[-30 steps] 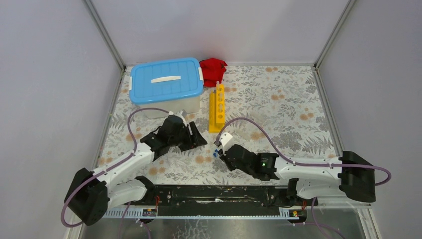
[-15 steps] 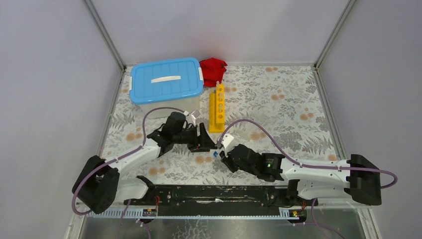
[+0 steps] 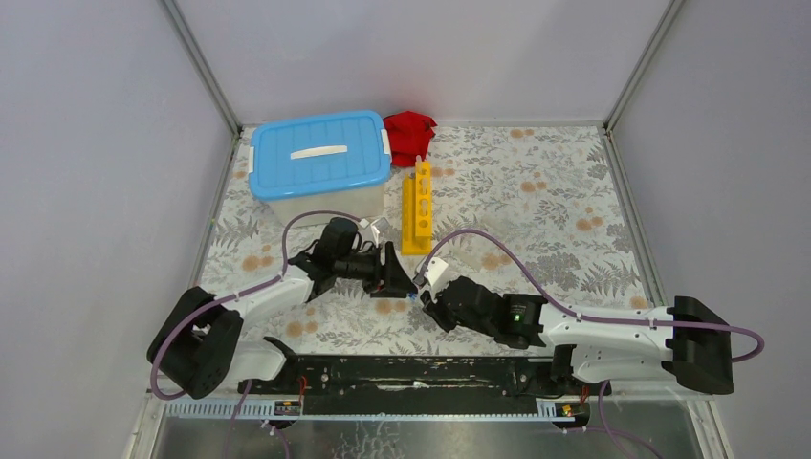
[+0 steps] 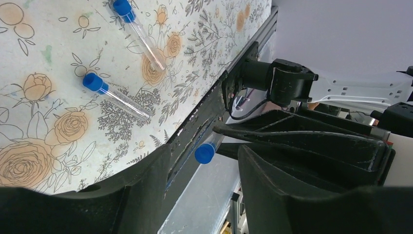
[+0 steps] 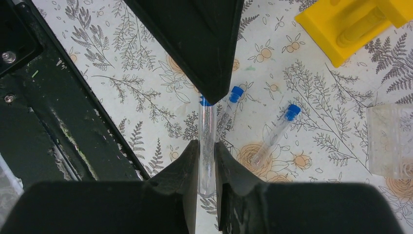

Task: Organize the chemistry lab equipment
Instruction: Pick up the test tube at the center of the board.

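Clenched, at the right end effector [image 5: 207,146], on a slim clear tube [image 5: 207,122] with a blue cap at its far end. Raised off the flowered bench [image 5: 146,97], with the capped end reaching into the gap of the left end effector [image 4: 207,168]. Spread apart there, released, one black finger on either side of the blue cap and no contact to be seen.

Just past the held cap, flat on the bench: a nearer tube [image 5: 236,93], also clear and blue-capped, close beside the gripped one. A little further right, apart from it and lying at a slant, a second loose tube [image 5: 275,136] of the same kind, with a rounded closed end. Both thin, see-through, with nothing visible inside.

At the right edge of the right wrist view, near the slanted tube but not touching it: a tube holder [image 5: 389,141] of clear plastic, resting on the bench.

Beyond the tubes: a long yellow rack [image 3: 418,206] with round holes along its top, lying lengthwise away from the arms. Further back and to the left: a white tub [image 3: 325,203], shut under a blue lid with a pale handle. Beside the tub at the back edge: a crumpled red cloth [image 3: 408,134].
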